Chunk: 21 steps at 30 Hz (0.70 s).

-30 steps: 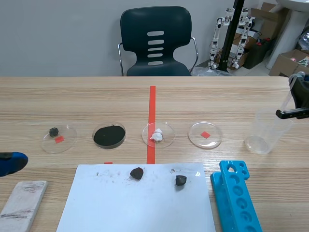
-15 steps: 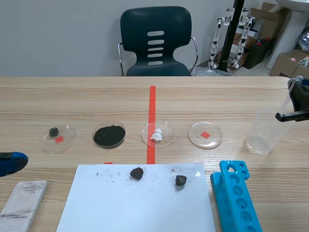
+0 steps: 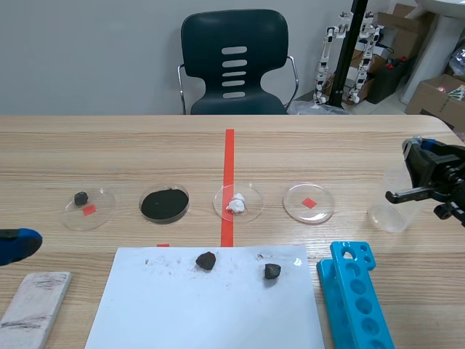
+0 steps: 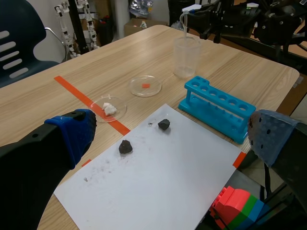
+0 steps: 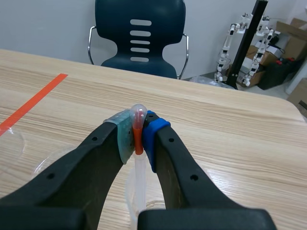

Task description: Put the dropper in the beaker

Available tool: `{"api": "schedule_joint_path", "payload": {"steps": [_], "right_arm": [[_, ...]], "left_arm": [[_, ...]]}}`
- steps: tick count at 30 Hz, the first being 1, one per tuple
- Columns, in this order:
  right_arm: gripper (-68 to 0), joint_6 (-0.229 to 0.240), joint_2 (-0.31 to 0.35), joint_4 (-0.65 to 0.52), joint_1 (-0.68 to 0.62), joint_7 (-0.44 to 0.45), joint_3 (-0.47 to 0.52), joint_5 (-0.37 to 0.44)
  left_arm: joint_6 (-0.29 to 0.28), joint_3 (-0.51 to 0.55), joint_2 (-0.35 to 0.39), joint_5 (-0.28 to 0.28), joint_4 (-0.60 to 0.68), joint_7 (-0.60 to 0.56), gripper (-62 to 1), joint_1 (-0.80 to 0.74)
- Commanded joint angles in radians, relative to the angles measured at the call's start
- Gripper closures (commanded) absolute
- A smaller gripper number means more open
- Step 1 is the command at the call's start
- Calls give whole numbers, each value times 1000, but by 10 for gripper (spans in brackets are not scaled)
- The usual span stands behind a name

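**Robotics laboratory with a chemistry-style bench.** On a wooden table, a white paper sheet carrying dark lumps has a row of clear petri dishes just beyond it. A blue test-tube rack lies just beside the sheet on the robot's right, and a clear beaker stands farther off on that side. Well beyond the sheet, past the table's far edge, stand a dark office chair, small humanoid robot models and cardboard boxes near a plain wall.
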<state>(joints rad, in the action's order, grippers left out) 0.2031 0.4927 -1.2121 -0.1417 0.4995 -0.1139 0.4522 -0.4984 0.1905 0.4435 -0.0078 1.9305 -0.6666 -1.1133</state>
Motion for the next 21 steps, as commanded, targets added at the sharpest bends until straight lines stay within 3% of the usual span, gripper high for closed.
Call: {"api": "schedule_joint_path", "payload": {"steps": [1, 21], "right_arm": [[-10, 0, 5, -6, 29, 25, 6, -3], [-11, 0, -8, 9, 27, 30, 2, -31]], "left_arm": [[2, 6, -2, -11, 7, -18, -623, 3], [2, 6, -2, -11, 7, -17, -623, 3]]}}
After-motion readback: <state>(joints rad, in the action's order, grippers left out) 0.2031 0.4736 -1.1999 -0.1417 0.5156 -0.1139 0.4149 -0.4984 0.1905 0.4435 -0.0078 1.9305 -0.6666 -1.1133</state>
